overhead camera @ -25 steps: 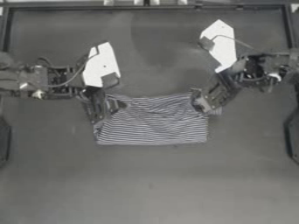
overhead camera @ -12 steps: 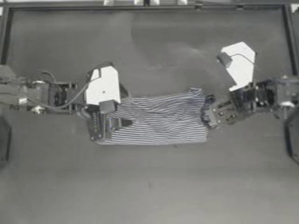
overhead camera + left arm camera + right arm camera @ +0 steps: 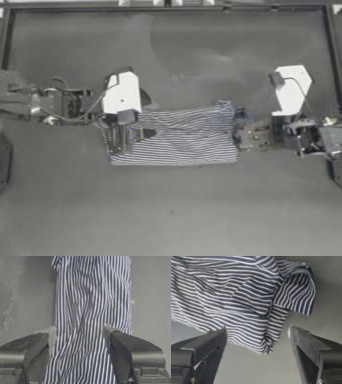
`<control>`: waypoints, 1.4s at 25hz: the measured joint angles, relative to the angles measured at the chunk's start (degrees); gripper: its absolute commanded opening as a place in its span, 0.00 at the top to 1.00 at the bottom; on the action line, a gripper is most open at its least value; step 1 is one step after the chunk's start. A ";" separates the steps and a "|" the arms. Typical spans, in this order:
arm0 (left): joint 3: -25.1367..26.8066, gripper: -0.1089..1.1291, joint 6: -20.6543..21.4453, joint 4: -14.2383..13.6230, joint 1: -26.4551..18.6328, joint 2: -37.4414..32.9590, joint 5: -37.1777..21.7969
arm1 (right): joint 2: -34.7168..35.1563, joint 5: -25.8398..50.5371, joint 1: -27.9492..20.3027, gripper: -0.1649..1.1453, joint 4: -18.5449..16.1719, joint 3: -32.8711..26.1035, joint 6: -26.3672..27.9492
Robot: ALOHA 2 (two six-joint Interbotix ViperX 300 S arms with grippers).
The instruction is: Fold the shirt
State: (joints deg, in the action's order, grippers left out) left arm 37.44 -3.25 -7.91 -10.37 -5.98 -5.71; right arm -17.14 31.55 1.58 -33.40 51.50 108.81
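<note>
Seen from above, the shirt (image 3: 177, 139) lies folded into a compact striped rectangle near the middle of the dark worktop (image 3: 174, 210), its lower edge straight and its upper right corner raised into a small crumpled peak. The left end effector (image 3: 120, 137) is placed over the shirt's left edge, its jaws spread. The right end effector (image 3: 248, 136) is seen at the shirt's right edge, a corner of the cloth between its open jaws. Nothing else is seen lying on the worktop near the shirt.

In the left wrist view, the shirt (image 3: 92, 318) is shown as a long striped band with soft lengthwise wrinkles, running away between the spread jaws of the left end effector (image 3: 78, 338); the cloth is not pinched.

In the right wrist view, the rumpled edge of the shirt (image 3: 244, 303) is shown with one corner curled over and a fold of cloth hanging toward the gap of the right end effector (image 3: 257, 338), whose jaws are spread and hold nothing.

Compared with half a second ago, the right end effector has been drawn slightly outward at the shirt's edge, and the left one has been kept over the left edge.
</note>
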 measured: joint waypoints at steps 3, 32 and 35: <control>0.09 0.18 0.09 -0.09 0.00 0.88 0.62 | 0.79 -2.29 0.00 0.12 -0.79 0.88 2.37; 0.00 0.18 0.09 -0.09 -0.18 4.57 1.41 | 13.18 -18.19 -8.61 0.12 -8.79 2.46 5.45; 0.00 0.18 0.09 -0.09 -0.18 4.57 1.41 | 13.71 -18.72 -8.79 0.12 -9.23 2.29 5.36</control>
State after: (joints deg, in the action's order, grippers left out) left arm 37.44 -3.16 -8.00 -10.55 -1.41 -4.31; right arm -3.43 12.83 -7.21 -42.63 53.79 114.17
